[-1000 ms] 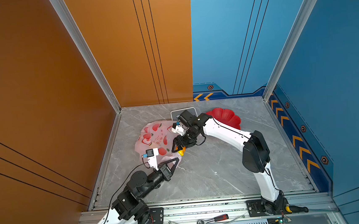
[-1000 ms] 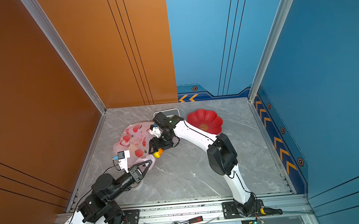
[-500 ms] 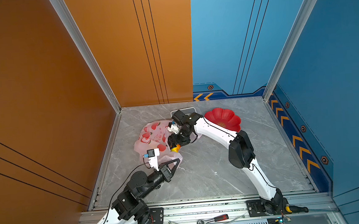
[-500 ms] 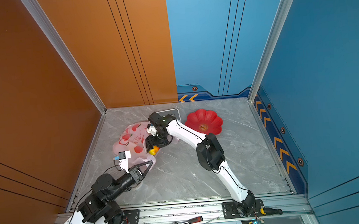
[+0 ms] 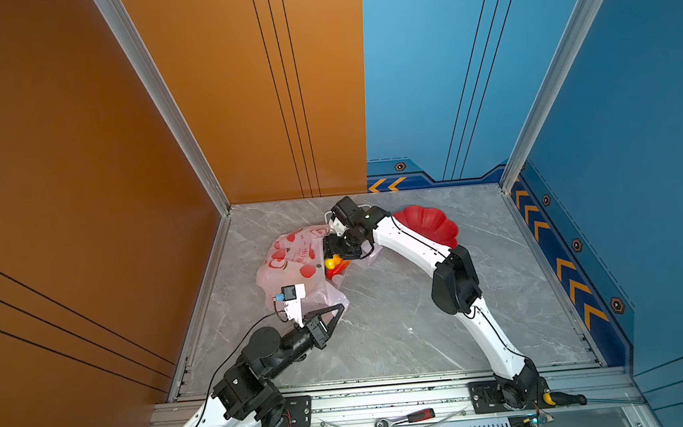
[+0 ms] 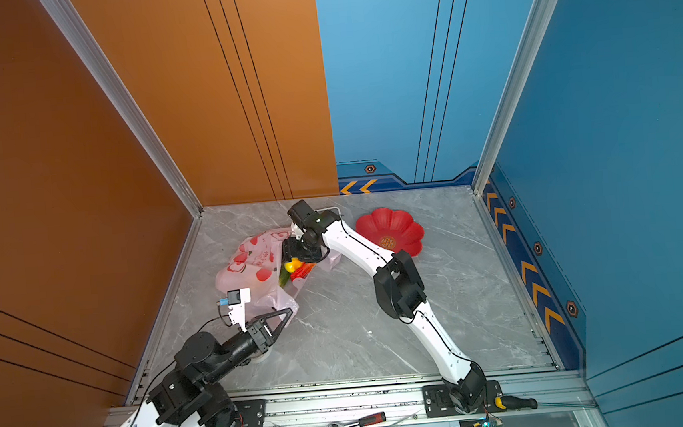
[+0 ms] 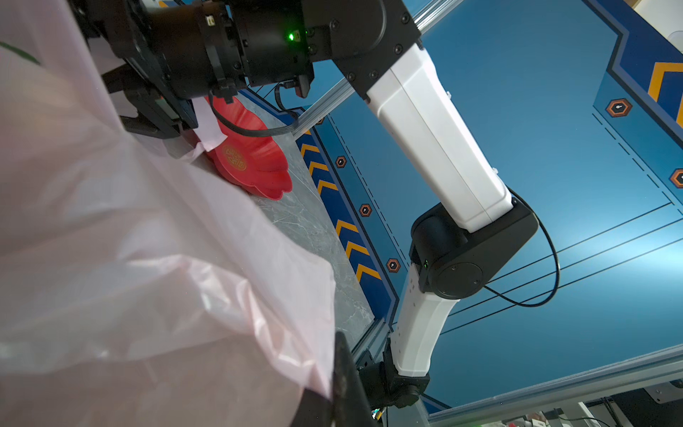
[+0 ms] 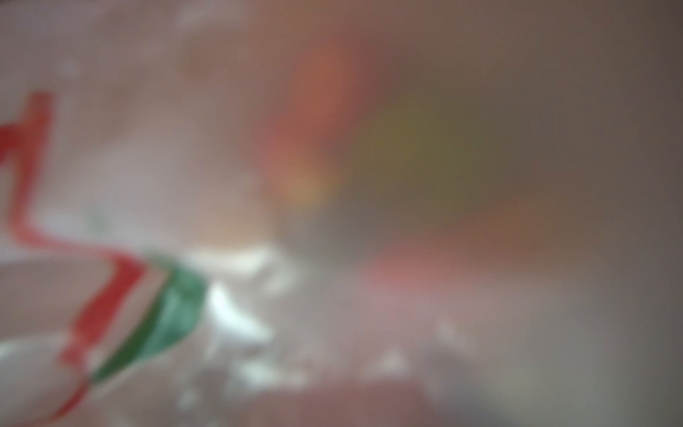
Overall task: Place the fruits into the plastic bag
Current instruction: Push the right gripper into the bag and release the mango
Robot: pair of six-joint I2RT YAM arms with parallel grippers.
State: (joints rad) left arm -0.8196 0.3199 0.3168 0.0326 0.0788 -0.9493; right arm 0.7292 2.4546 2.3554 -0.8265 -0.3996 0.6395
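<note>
The pale-pink plastic bag printed with red apples lies at the back left of the floor. My left gripper is shut on the bag's near corner, and its film fills the left part of the left wrist view. My right gripper is at the bag's mouth, shut on a yellow fruit. A red fruit and a green one lie just inside the mouth. The right wrist view is a blur of bag film against the lens; its jaws do not show.
A red flower-shaped dish sits behind my right forearm. A corner of a white box shows behind the right wrist. A ratchet wrench lies on the front rail. Walls close in the left, back and right sides.
My right gripper has carried the yellow fruit back, up to the bag's mouth. The left gripper has kept still, shut on the bag.
</note>
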